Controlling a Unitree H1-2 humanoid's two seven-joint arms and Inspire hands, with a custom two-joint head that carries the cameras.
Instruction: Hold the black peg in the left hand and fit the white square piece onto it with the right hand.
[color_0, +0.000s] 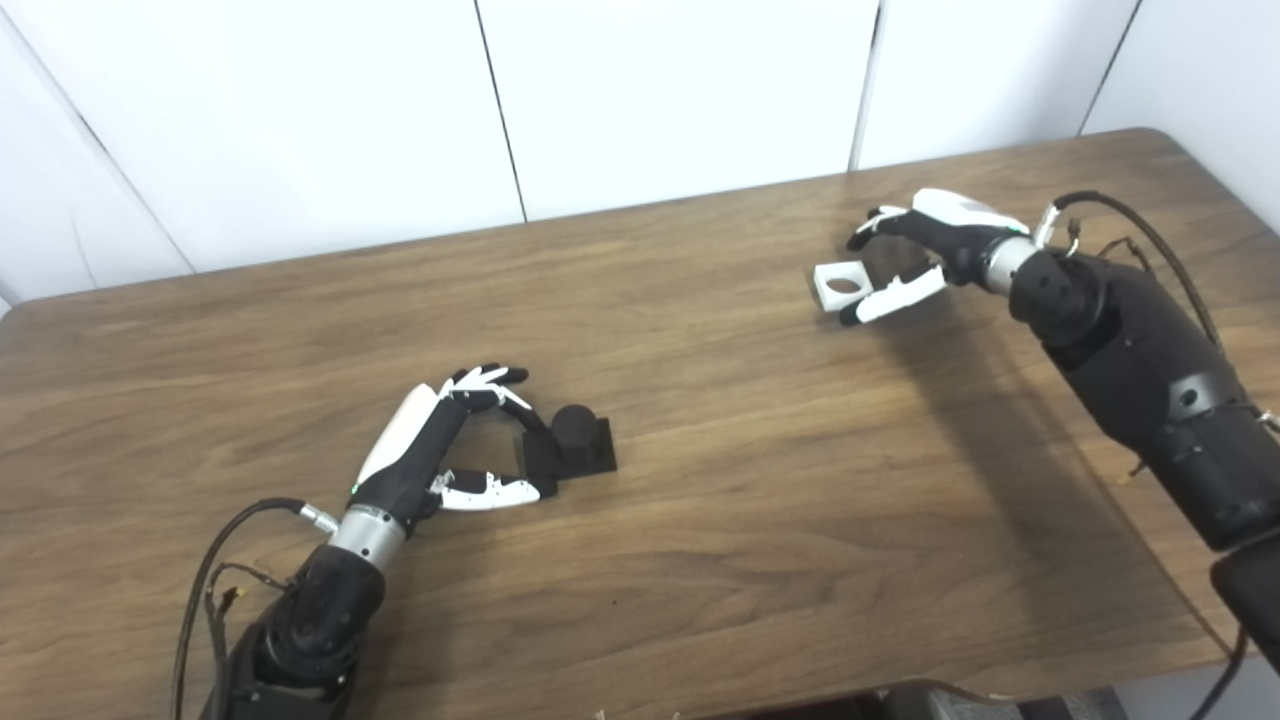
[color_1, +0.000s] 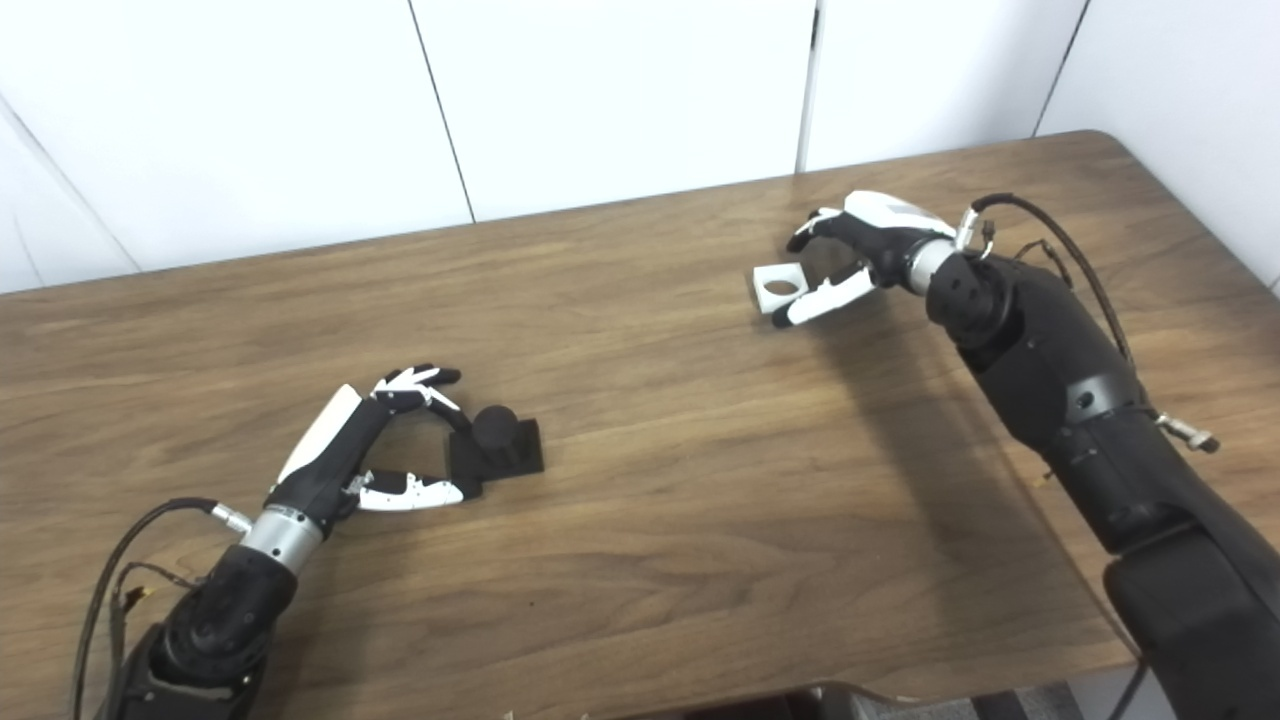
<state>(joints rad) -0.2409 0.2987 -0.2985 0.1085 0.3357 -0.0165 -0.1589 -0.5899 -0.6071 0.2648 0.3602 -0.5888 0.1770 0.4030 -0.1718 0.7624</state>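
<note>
A brown wooden table (color_0: 700, 520) is standing before white wall panels. The black peg (color_0: 572, 438) is sitting upright on its square base at seven o'clock, held at its base by the left hand (color_0: 450, 440). The white square piece (color_0: 840, 284) is lying at one o'clock, well apart, just beside the spread right hand (color_0: 925, 255).

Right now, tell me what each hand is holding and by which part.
Only the left hand holds anything yet. The left hand holds the black peg by the edge of its base; the right hand is open around the white square piece.
</note>
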